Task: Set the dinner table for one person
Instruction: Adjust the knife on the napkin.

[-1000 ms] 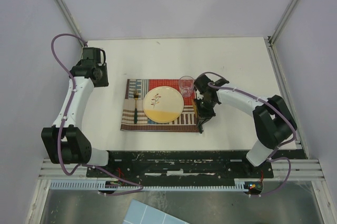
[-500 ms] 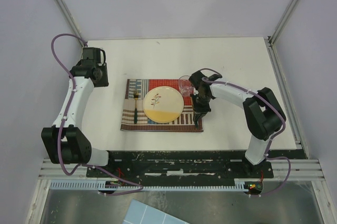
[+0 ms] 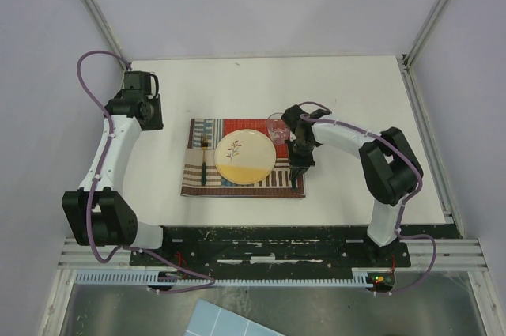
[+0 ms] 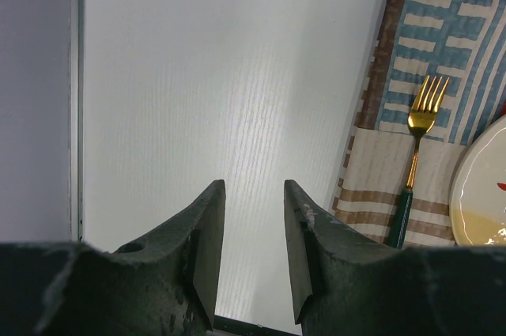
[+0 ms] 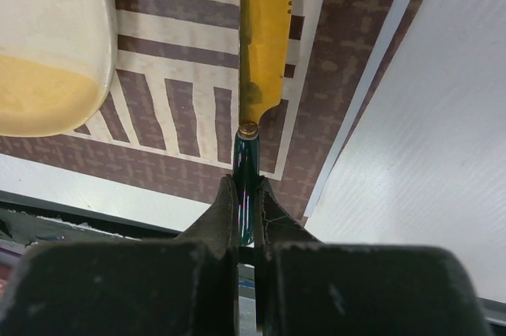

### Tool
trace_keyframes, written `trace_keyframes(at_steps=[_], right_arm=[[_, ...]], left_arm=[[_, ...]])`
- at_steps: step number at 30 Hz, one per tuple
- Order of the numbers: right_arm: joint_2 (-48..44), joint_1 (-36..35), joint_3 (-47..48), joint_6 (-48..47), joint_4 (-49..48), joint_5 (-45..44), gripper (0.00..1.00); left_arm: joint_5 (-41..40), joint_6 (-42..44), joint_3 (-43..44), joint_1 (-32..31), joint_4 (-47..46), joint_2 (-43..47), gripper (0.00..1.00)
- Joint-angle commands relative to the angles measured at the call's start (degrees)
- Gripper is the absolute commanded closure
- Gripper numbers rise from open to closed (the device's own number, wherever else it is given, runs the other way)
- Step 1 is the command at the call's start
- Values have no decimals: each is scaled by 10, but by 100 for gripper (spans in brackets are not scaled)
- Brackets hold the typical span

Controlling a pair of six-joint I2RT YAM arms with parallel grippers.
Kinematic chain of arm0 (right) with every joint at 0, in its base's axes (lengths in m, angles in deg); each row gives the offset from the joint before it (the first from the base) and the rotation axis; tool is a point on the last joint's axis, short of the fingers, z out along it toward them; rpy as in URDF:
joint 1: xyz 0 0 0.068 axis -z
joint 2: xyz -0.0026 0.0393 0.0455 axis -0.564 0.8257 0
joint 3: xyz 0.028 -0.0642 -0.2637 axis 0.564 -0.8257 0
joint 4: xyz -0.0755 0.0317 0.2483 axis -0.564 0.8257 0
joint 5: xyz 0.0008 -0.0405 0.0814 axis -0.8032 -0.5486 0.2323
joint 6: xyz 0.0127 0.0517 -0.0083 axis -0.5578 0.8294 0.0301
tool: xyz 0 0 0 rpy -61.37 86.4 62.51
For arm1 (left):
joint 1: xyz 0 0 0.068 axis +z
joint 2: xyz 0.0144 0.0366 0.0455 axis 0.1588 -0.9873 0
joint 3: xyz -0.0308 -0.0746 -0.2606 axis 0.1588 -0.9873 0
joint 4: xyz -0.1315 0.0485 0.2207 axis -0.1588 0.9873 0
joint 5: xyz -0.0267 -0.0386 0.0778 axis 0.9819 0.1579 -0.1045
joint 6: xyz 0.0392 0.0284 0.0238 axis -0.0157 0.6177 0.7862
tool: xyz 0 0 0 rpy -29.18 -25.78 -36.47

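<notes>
Worktop [image 3: 356, 91]: white, carrying the whole setting near its middle.
Placemat [image 3: 207, 132]: striped patchwork, laid flat; done.
Plate [image 3: 251, 164]: centred on the placemat; done.
Left tool [image 4: 253, 187]: jaws parted and empty, over bare worktop well left of the placemat; no obstruction.
Right tool [image 5: 247, 187]: clenched on the knife's green handle at the placemat's right edge.
Glass [image 3: 277, 125]: at the plate's far right, close to the right arm; knock risk.
Knife [image 5: 265, 43]: gold blade over the right strip, beside the plate; not yet released, apparently the last step.
Fork [image 4: 413, 164]: on the placemat, left of the plate; done.

Walls [image 3: 261, 4]: pale lilac, on three sides (plain, unmarked)
Floor [image 3: 332, 312]: grey, with a blue tiled sheet [image 3: 225, 322]
Light: even
</notes>
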Motion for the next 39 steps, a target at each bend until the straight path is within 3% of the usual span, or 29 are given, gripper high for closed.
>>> trace_keyframes(at_steps=[1, 17, 39], right_arm=[[-10, 4, 7, 18, 1, -25, 99], [38, 15, 55, 38, 5, -31, 99], [30, 14, 32, 6, 6, -39, 99]], left_arm=[[12, 14, 0, 2, -17, 9, 57], [9, 15, -10, 2, -16, 20, 57], [14, 14, 3, 2, -19, 10, 57]])
